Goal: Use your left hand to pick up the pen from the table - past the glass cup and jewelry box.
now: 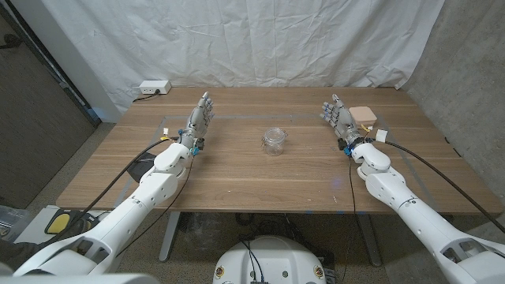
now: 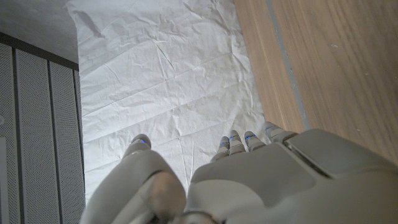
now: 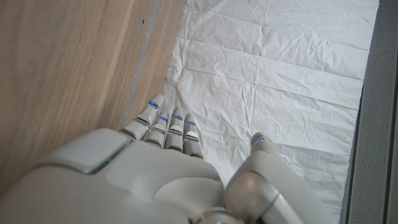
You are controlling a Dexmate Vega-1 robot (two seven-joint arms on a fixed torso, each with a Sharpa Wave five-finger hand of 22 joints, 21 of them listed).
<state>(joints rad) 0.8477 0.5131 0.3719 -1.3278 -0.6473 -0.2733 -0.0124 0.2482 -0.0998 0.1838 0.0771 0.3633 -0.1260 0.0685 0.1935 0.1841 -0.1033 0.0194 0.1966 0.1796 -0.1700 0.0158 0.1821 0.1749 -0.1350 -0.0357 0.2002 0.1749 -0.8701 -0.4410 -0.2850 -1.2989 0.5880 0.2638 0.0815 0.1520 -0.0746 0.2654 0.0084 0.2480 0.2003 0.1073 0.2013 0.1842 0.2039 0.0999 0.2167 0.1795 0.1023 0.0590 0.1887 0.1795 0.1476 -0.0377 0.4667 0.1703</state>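
A small clear glass cup (image 1: 274,142) stands at the middle of the wooden table (image 1: 260,177). A pale beige jewelry box (image 1: 364,117) sits at the back right, just to the right of my right hand (image 1: 338,118). That hand points forward, fingers apart and holding nothing. My left hand (image 1: 199,120) is raised over the table's left side, well left of the cup, fingers apart and holding nothing. In the left wrist view my left hand (image 2: 249,180) points its fingers at the white cloth. The right wrist view has my right hand (image 3: 143,180) doing the same.
A white power strip (image 1: 154,88) lies at the table's back left corner. A white cloth backdrop (image 1: 260,39) hangs behind the table. Grey panels stand at the far left and right. Bare wood (image 2: 323,62) lies beside my left hand.
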